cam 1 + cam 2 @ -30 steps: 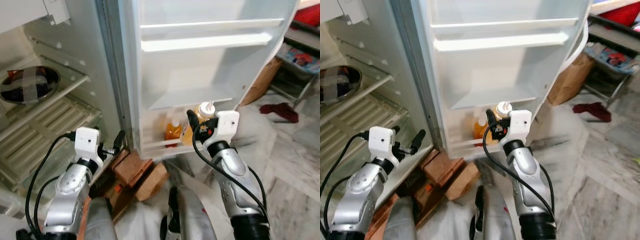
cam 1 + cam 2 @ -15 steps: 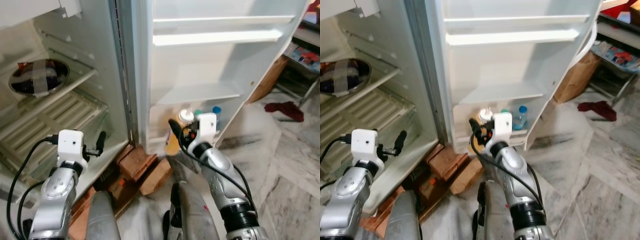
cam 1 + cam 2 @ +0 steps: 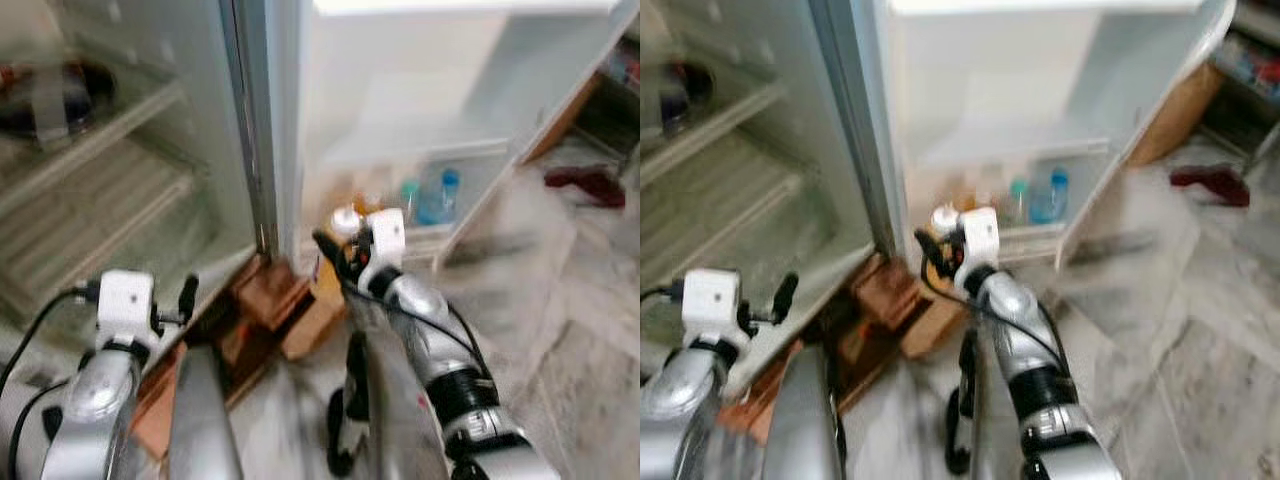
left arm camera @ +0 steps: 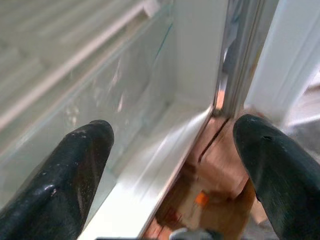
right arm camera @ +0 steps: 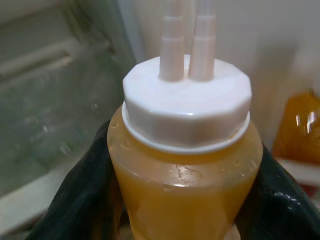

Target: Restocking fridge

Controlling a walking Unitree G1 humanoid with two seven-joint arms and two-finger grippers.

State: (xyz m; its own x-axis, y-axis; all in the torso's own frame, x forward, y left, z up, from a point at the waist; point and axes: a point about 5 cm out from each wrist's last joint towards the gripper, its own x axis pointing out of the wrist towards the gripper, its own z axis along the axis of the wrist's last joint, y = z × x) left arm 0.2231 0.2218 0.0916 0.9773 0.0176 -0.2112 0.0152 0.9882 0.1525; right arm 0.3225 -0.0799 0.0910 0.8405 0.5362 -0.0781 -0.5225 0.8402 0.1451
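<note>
The squeeze bottle (image 5: 186, 165) of orange-yellow sauce stands roughly upright in the right gripper (image 3: 340, 262), its long axis vertical, the white screw cap (image 5: 186, 110) and two slim nozzles on top pointing up. The two black fingers (image 5: 85, 200) press against the bottle's sides just under the cap, so the grip is closed on it. In the head views the bottle is held low, in front of the bottom corner of the open fridge door (image 3: 420, 90), near the hinge edge and just short of the lowest door shelf (image 3: 1040, 225).

Inside that shelf stand an orange bottle (image 5: 300, 125) and, further along, two clear bottles with a teal cap (image 3: 410, 188) and a blue cap (image 3: 450, 178); the stretch of shelf nearest the held bottle looks open, though the head views are blurred. Above it another door shelf (image 3: 420, 150) juts out.

The left gripper (image 3: 186, 297) hangs low by the fridge body, its fingers (image 4: 75, 165) spread wide apart with nothing between them, facing the glass-fronted crisper drawer (image 4: 90, 95) and the white sill below it. Brown blocks (image 3: 275, 300) lie on the marble floor (image 3: 590, 350) under the hinge corner. A dark red cloth (image 3: 590, 182) lies on the floor beyond the door.
</note>
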